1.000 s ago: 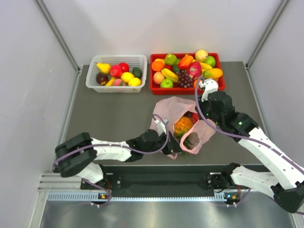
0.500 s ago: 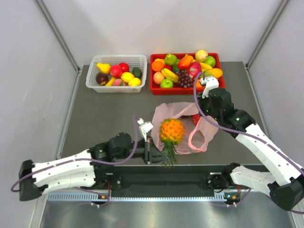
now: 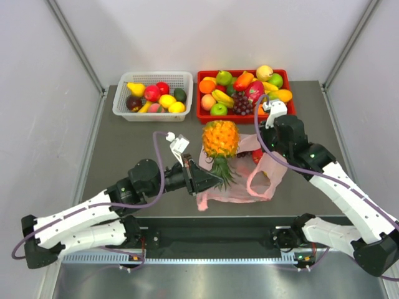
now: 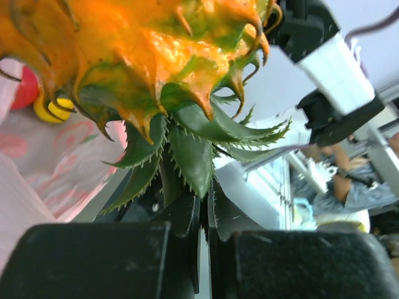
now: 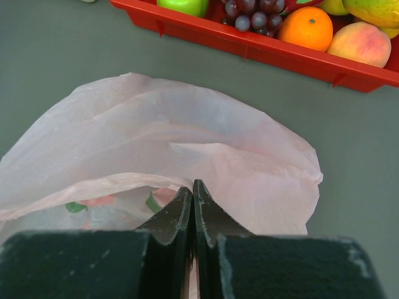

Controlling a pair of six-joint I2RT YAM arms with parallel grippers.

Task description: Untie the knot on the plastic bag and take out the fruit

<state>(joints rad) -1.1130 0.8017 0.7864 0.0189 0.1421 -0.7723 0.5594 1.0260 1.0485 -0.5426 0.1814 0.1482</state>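
Left pincer (image 4: 204, 208) is pressed together on the green crown leaves of the orange-yellow toy pineapple (image 3: 220, 138), which is out of the thin pink plastic bag (image 3: 219, 194). The leaves give a thin hold, so carry it slowly to the fruit baskets at the back. Right pincer (image 5: 192, 194) pinches the bag's rim. Hold that firm: a red toy fruit (image 4: 24, 88) looks to lie inside.

My left gripper (image 3: 210, 180) holds the pineapple (image 3: 221, 138) by its green leaves, up over the pink plastic bag (image 3: 232, 193). My right gripper (image 3: 264, 153) is at the bag's right edge.
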